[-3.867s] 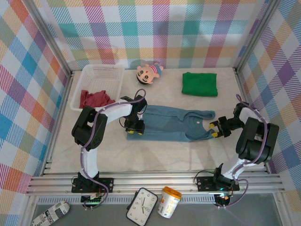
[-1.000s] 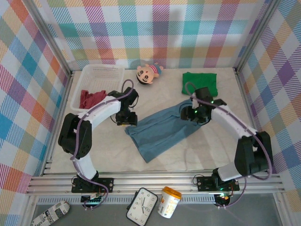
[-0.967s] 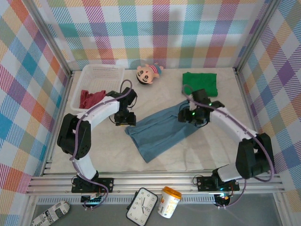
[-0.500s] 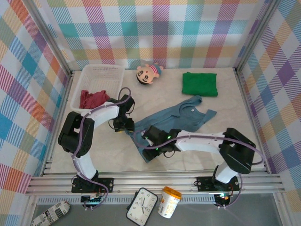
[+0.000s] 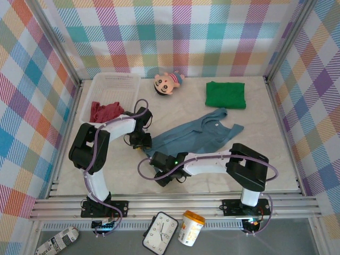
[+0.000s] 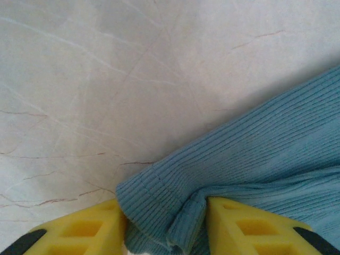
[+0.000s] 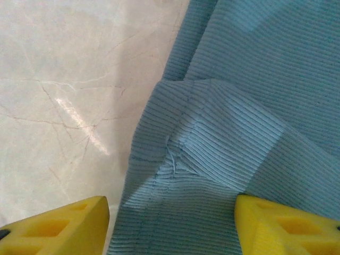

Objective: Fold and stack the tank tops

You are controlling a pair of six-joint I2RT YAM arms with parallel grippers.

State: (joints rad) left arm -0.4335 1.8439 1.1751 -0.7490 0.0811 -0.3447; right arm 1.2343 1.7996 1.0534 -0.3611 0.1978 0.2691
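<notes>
1. In the middle of the counter (image 5: 265,159), the blue-grey tank top (image 5: 194,139) lies spread out and slanted, its straps toward the far right and its hem toward the near left.
2. At the cloth's left hem corner, the left fingers (image 6: 79,234) are closing on the blue-grey tank top: in the left wrist view a rolled, ribbed edge is bunched between the two yellow pads and touches both.
3. At the near edge of the same top, the right fingers (image 7: 53,223) stand spread wide, one pad over bare counter and the other over cloth, with a small puckered fold lying between them and touching neither pad.
4. From above, the right arm reaches across the front of the counter to the left, so both wrists sit close together by the top's near-left end.
5. The green tank top (image 5: 226,94) lies folded in a neat rectangle at the far right, well apart from the blue-grey one.
6. The dark red tank top (image 5: 103,111) sits crumpled in the near end of the white basket (image 5: 119,79) at the far left.
7. A doll (image 5: 169,83) lies just beside the basket.
</notes>
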